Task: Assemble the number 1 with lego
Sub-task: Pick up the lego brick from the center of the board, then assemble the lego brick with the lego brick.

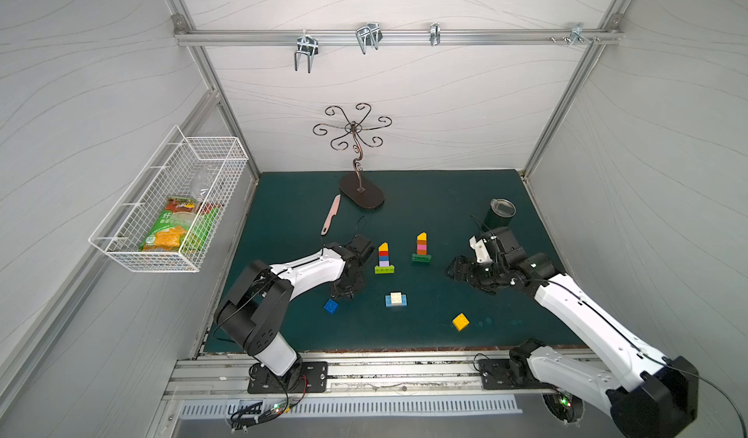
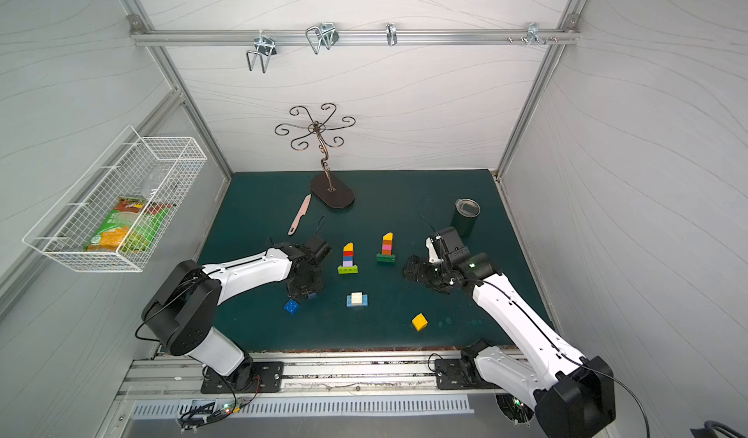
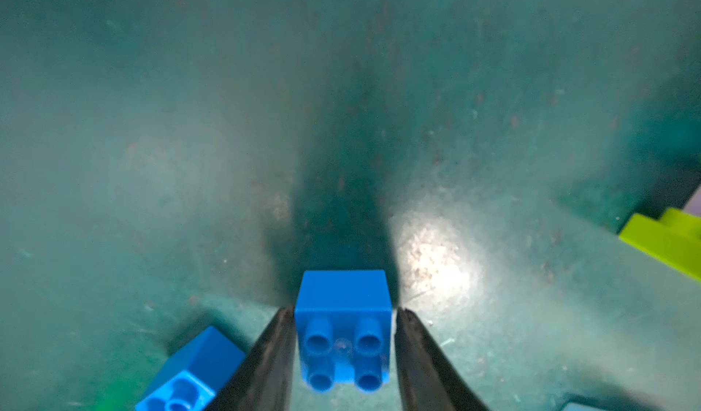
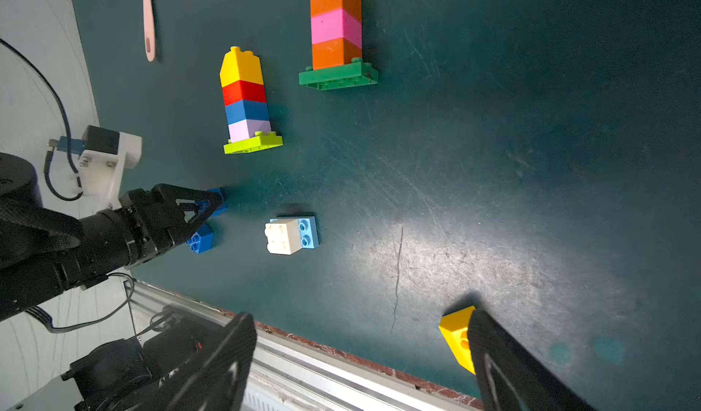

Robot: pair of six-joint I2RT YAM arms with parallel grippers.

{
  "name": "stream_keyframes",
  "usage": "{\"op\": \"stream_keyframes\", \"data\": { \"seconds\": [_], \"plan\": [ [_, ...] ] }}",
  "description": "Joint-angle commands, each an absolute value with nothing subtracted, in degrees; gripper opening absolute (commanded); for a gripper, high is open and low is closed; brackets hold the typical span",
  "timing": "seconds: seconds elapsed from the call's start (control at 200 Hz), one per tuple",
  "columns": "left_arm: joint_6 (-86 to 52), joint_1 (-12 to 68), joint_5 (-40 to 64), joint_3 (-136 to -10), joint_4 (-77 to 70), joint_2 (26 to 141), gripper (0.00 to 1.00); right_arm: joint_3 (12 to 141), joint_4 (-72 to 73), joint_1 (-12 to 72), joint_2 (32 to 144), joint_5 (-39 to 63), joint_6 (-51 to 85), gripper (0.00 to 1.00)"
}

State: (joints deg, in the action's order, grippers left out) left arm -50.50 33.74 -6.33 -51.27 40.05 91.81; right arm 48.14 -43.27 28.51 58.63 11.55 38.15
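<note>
Blue brick (image 3: 342, 329) between left fingers (image 3: 273, 359), mostly hidden overhead

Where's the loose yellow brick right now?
In both top views, the small yellow studded plastic brick lies alone on the right side of the dark green mat near its front edge, right of the white-on-light-blue brick pair.

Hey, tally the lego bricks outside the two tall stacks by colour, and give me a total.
Blue: 2, the loose blue brick and the gripped blue brick
white brick: 1
light-blue brick: 1
yellow brick: 1
Total: 5
</note>
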Motion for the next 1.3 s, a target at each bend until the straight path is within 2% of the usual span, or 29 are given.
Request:
{"op": "stream_keyframes", "data": {
  "seconds": [0.0,0.195,0.4,0.47,0.515,0.73,0.916,1.296],
  "plan": [
    [-49.7,33.31,-5.67,-51.07,38.94,91.64,0.38,49.92,-42.43,28.54,59.01,12.31,38.88,0.89],
    [-48.64,33.31,-5.59,-51.37,39.91,91.21,0.23,49.61,-41.85,28.78,59.39,12.39,39.61,0.88],
    [-47.47,33.72,-5.1,-53.57,44.79,88.28,0.15,49.05,-40.84,29.33,59.61,11.97,40.54,0.89],
    [-47.52,35.13,-5.2,-55.35,47.37,86.54,0.15,48.87,-40.74,29.47,59.63,11.61,40.75,0.93],
    [-47.71,36.48,-5.27,-56.61,48.96,85.49,0.15,48.81,-40.9,29.47,59.76,11.22,40.76,0.99],
    [-52.21,45.51,-2.25,-63.96,52.47,85.22,0.15,48.56,-45.46,29.48,59.31,5.02,40.89,0.99],
    [-55.87,51.98,-0.41,-69.93,51.86,90.02,0.15,47.42,-47.24,29.35,57.4,4.56,39.83,0.99],
    [-56.1,54.58,0.29,-73.11,49.68,98.41,0.14,46.03,-48.63,28.76,52.68,3.25,38.33,0.99]
  ]
}}
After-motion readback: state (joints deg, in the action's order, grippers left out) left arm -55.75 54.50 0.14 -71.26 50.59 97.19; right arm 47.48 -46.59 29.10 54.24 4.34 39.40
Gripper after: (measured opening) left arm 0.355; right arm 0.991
